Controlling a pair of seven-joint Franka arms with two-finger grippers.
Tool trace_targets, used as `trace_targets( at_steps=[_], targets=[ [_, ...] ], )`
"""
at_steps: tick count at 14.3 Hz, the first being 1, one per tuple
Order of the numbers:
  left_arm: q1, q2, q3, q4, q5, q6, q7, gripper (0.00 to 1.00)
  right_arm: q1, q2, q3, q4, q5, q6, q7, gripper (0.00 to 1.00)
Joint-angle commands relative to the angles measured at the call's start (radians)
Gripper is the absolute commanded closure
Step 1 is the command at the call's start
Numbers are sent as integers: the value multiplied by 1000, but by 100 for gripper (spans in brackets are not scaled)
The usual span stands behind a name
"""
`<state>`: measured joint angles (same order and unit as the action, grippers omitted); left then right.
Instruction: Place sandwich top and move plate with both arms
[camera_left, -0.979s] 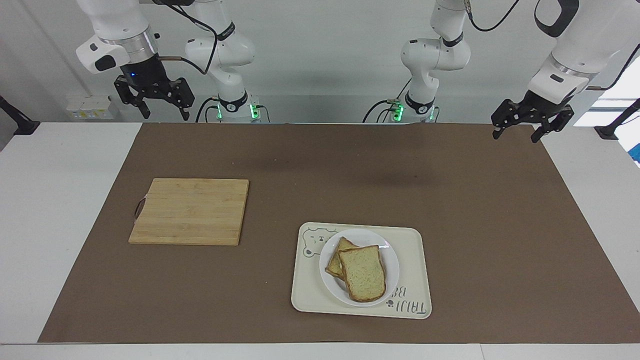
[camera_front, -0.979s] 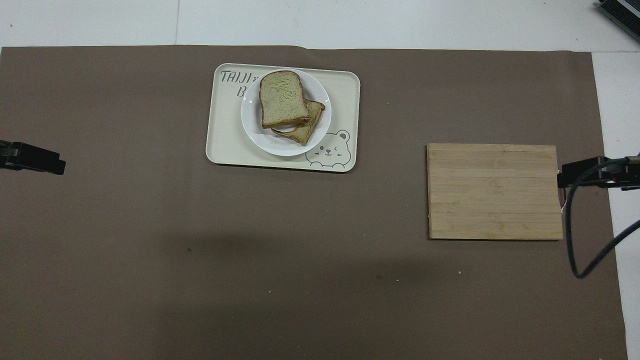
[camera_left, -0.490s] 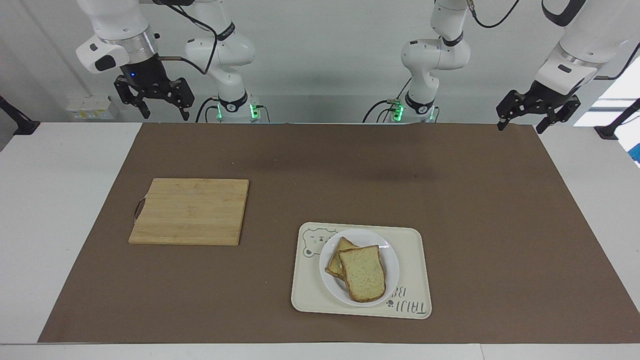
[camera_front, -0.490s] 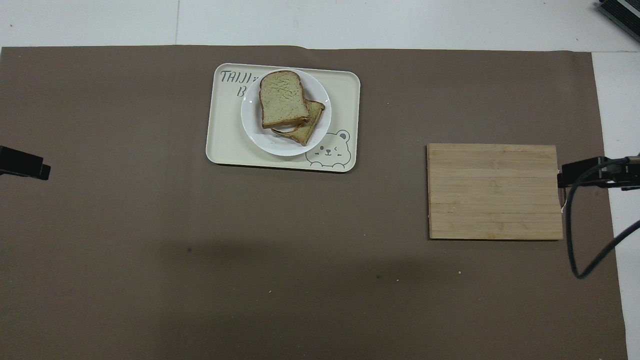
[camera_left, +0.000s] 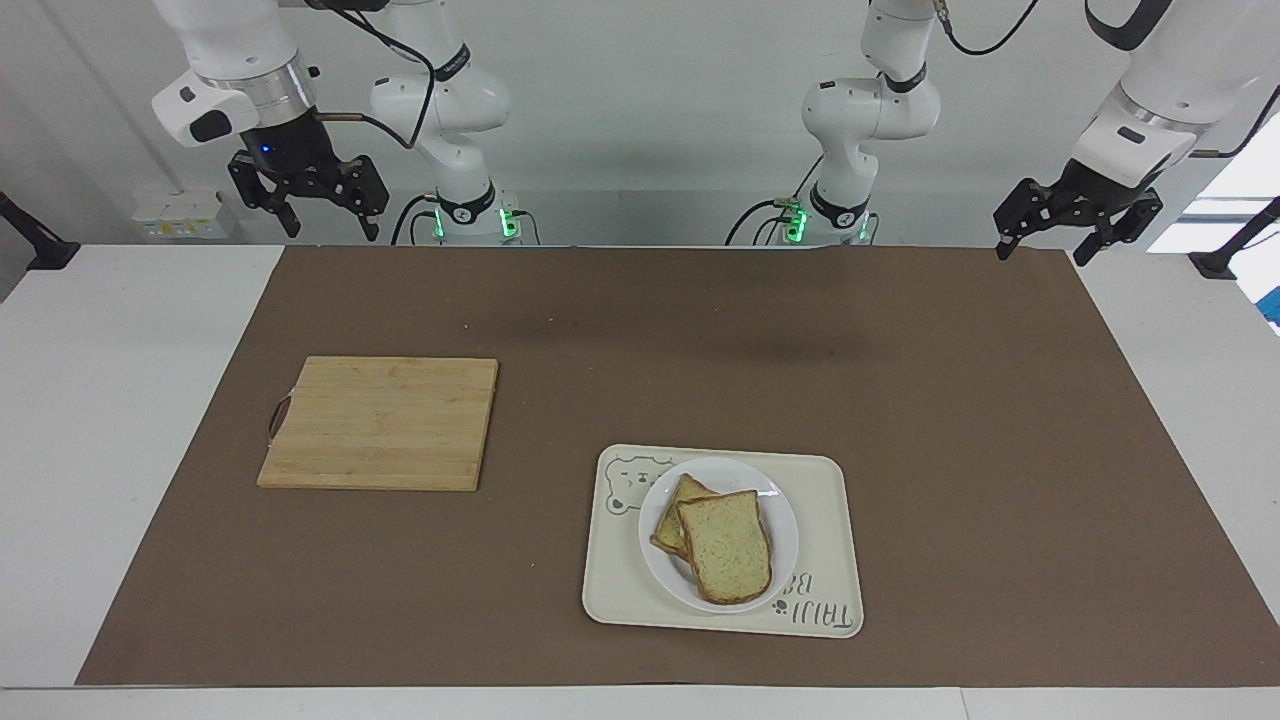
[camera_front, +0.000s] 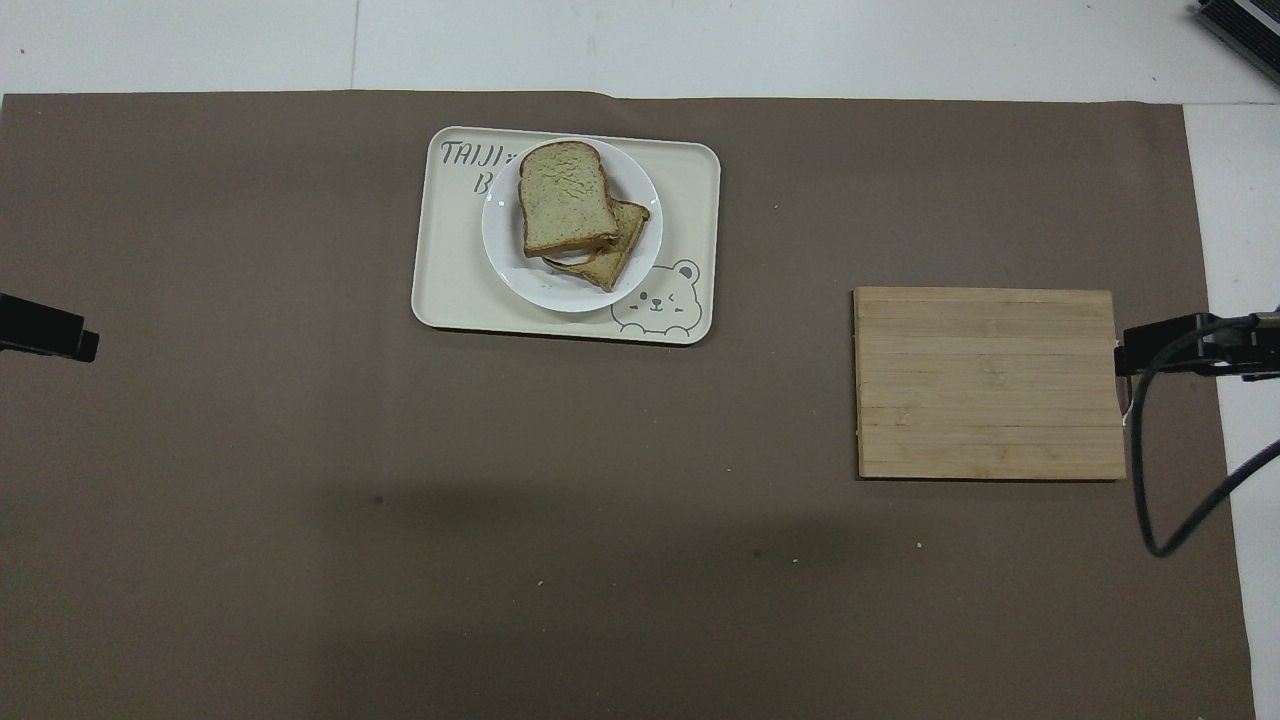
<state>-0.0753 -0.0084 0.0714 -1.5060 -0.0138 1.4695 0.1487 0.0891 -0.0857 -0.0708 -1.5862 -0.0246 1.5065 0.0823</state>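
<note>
The sandwich top (camera_left: 728, 546) lies on a lower toast slice (camera_left: 673, 522), skewed so one corner of that slice shows. Both sit on the small white plate (camera_left: 782, 505), which stands on a cream bear tray (camera_left: 828, 485). In the overhead view the sandwich top (camera_front: 565, 197) and plate (camera_front: 515, 275) show the same. My left gripper (camera_left: 1040, 254) hangs open and empty in the air over the mat's corner at the left arm's end. My right gripper (camera_left: 332, 232) hangs open and empty over the mat's edge at the right arm's end. Both are well away from the plate.
A bamboo cutting board (camera_left: 385, 420) lies on the brown mat toward the right arm's end, nearer the robots than the tray (camera_front: 450, 285). In the overhead view only the tips of the left gripper (camera_front: 50, 332) and right gripper (camera_front: 1190, 345) show, with a cable hanging.
My left gripper has risen a little and drawn back toward the left arm's end of the table. The right arm, the bread and the plate have not moved.
</note>
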Motion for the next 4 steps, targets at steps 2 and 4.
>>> trace_targets(
  at_steps=[2,4],
  targets=[
    [19,-9,-4,4,14,-32,-1,0,-11,-6,5,-8,3,9,-19,0],
    [19,-10,-4,3,14,-35,-4,0,-11,-6,5,-8,3,9,-19,0]
  ],
)
